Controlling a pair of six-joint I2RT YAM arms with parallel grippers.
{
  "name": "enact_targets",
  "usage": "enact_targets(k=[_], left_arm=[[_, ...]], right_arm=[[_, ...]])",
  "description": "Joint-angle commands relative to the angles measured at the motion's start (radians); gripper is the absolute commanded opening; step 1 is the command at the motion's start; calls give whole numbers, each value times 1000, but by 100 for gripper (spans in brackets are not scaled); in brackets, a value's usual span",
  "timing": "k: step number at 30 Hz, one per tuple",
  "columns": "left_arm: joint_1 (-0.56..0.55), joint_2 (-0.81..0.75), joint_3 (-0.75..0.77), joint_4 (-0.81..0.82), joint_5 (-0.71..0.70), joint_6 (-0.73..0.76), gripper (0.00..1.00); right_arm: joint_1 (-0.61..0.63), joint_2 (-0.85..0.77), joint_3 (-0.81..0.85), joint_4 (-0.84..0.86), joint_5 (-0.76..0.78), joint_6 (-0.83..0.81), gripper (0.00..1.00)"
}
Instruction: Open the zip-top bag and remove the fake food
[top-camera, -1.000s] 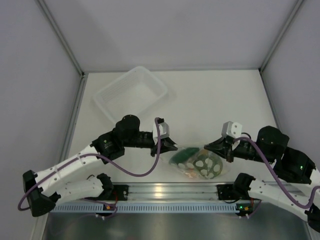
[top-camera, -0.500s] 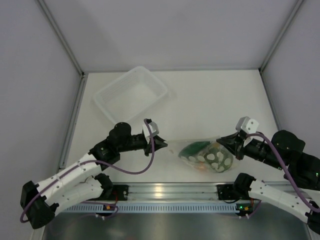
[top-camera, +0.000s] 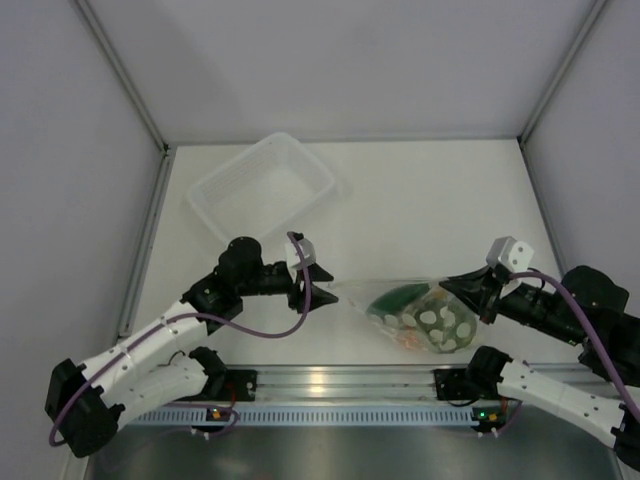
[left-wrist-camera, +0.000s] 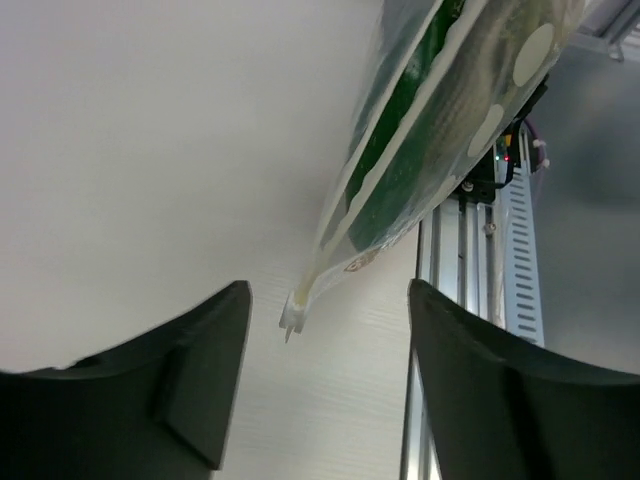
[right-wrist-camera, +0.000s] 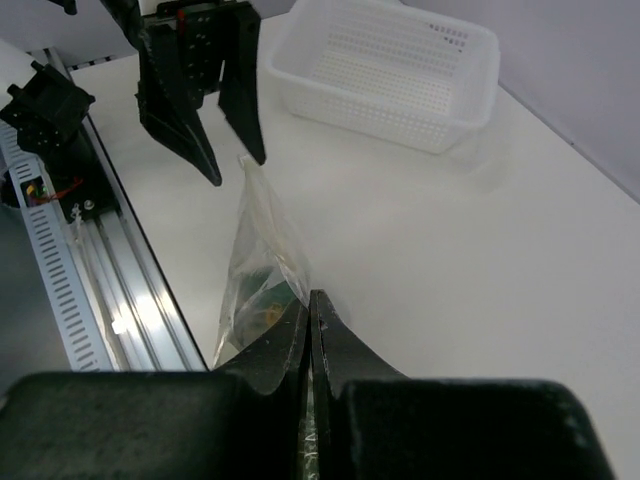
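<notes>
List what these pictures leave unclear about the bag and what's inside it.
- Zip open or shut: too small on the zip-top bag in the top view. In the right wrist view the right gripper covers the pinched edge.
- Which fake food pieces, and how many: they overlap behind crinkled plastic in every view.
- Bag's far end: cut off by the left wrist view's top edge.

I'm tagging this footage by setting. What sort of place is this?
Likely a lab test cell, not a home: plain white walls box in a white table, robot arms sit on an aluminium rail, toy food in a bag.
</notes>
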Motion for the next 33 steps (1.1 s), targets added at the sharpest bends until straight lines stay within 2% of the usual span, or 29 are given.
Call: enact_targets(k=[1,2,5,9,14,19,22,33], left_arm=[[6,8,85,21,95,-16,73],[6,9,100,21,98,-45,86],[6,20,163,22,74,-48,98],[6,83,245,28,-7,-70,98],[-7,182,308,31,66,-73,97],[-87,189,303,64,46,-42,92],[-110,178,282,108,-12,-44,87],[-110,230,254,140,51,-59,82]], right_arm=[[10,3,-36,121,-58,-11,0],[11,1,-47,137,-69,-23,0],[10,-11,-84,152,-127,-44,0],[10,-8,-107,148,-185,-58,0],[11,-8,-110,148,-195,-61,0],[10,-10,-112,146,-181,-60,0],[11,-11,-110,148,-198,-58,0],[10,-8,-121,166,-199,-52,0]])
